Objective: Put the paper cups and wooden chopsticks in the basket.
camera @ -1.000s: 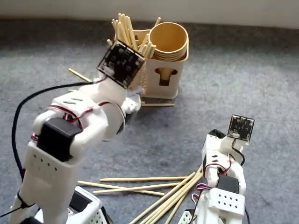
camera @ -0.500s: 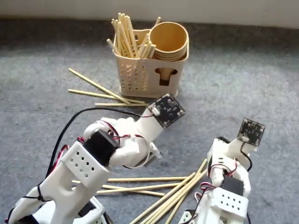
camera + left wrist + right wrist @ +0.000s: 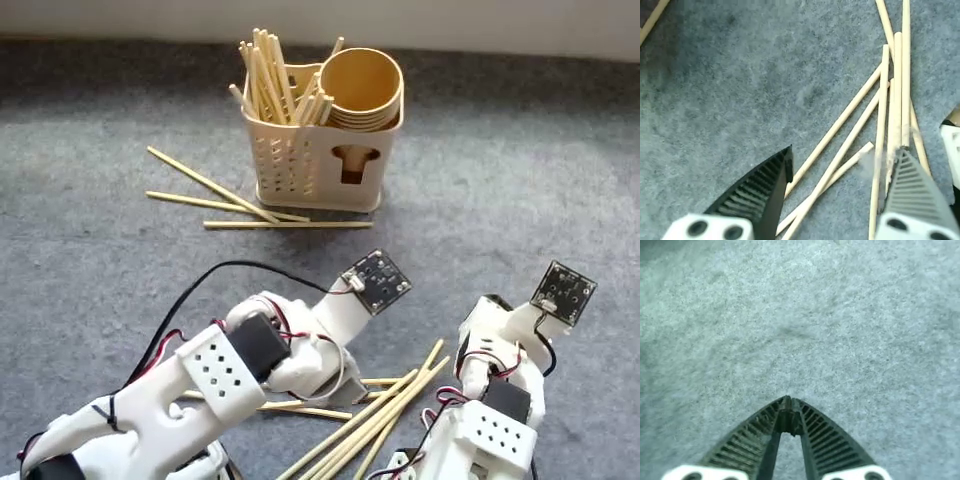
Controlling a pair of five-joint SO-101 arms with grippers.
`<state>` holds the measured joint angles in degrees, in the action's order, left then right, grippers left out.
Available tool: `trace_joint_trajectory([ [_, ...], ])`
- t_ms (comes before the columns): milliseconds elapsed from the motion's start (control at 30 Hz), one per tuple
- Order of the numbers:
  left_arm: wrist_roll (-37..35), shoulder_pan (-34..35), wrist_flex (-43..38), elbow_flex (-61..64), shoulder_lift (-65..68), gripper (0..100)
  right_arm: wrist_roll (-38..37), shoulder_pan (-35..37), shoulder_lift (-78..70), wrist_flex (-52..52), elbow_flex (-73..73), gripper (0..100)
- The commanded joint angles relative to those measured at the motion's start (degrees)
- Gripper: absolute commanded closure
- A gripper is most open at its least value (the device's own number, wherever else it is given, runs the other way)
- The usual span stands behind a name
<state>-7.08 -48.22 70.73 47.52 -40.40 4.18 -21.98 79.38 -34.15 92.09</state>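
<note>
**Cups in the basket, chopsticks lying loose**

The paper cups (image 3: 362, 85) are sitting stacked in one compartment of the basket (image 3: 320, 170), and a bundle of wooden chopsticks (image 3: 268, 75) is standing in the compartment beside them. 3 loose chopsticks (image 3: 215, 190) are lying on the grey tabletop (image 3: 520, 180) at the basket's front-left. A further scatter (image 3: 840, 145) is lying well apart from the basket. The left pincer (image 3: 845, 151) is hanging wide open and empty over that scatter. The right pincer (image 3: 788, 402) is pressed closed, gripping nothing, above bare tabletop.

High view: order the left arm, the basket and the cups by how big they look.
1. Left arm, though it is nearest the camera, so its lead is unsure.
2. Basket.
3. Cups, nested in the basket.
</note>
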Motion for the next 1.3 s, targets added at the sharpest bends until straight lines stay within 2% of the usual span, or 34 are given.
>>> trace_joint_trajectory([
  [0,-3.52,-4.44,-0.88,0.84,-1.1,69,1.14,-0.66,0.57,1.54,-2.68,99.1],
  [133,-9.14,-8.92,-2.99,3.21,-1.1,69,1.05,-0.48,0.57,1.54,-2.68,99.1],
  [333,-15.47,-11.3,-13.27,11.12,-1.1,70,1.05,-0.22,0.57,1.54,-2.68,99.1],
  [600,-15.74,-11.38,-23.03,18.68,-1.1,70,0.97,-0.22,0.57,1.54,-2.59,99.1],
  [767,-15.74,-11.47,-29.01,21.58,-1.1,78,0.97,-0.22,0.57,1.54,-2.59,99.1],
  [1067,-15.65,-11.47,-29.36,21.14,-1.1,77,0.97,-0.13,0.57,1.54,-2.59,99.1],
  [1267,-12.66,-10.86,-26.02,19.56,-0.92,78,0.97,-0.13,0.57,1.54,-2.51,99.1],
])
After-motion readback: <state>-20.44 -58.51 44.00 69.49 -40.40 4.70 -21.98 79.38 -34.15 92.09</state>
